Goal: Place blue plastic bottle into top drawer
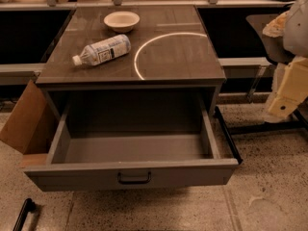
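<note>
The blue plastic bottle (103,50) lies on its side on the left part of the cabinet top (183,57), with its white cap pointing to the left front. The top drawer (131,177) below is pulled out toward me, and its grey inside is bare. Its dark bar handle sits at the centre of the front panel. My gripper (288,91) hangs at the right edge of the view, off to the right of the cabinet, far from the bottle and holding nothing.
A white bowl (121,20) stands at the back of the cabinet top, behind the bottle. A brown cardboard box (26,121) leans against the cabinet's left side. A dark chair (264,30) stands at the right. A black bar (24,214) lies on the floor at the bottom left.
</note>
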`<state>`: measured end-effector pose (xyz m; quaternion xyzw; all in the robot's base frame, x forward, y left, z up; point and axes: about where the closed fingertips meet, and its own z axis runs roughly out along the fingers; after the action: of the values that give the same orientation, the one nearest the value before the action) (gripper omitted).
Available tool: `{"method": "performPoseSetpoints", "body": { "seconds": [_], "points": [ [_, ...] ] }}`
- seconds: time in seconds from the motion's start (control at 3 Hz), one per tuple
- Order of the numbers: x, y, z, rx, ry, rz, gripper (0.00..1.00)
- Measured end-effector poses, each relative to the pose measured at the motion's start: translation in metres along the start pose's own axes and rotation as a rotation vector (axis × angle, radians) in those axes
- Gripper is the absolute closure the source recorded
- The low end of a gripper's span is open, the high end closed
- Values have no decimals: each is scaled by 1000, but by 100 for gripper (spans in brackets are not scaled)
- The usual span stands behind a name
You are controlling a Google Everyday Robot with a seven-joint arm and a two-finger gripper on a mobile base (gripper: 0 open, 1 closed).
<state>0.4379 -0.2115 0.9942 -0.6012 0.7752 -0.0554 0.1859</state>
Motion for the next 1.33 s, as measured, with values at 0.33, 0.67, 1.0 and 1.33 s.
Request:
{"method": "performPoseSetpoints", "body": {
  "seconds": [0.33,0.67,1.0,1.33],
  "points": [
    [0,0,0,0,0,0,0],
    [-17,-23,15,-14,-41,-50,0],
    [-53,-62,46,-54,-122,-129,0],
    [-54,-63,46,-53,-123,-129,0]
  ]
}}
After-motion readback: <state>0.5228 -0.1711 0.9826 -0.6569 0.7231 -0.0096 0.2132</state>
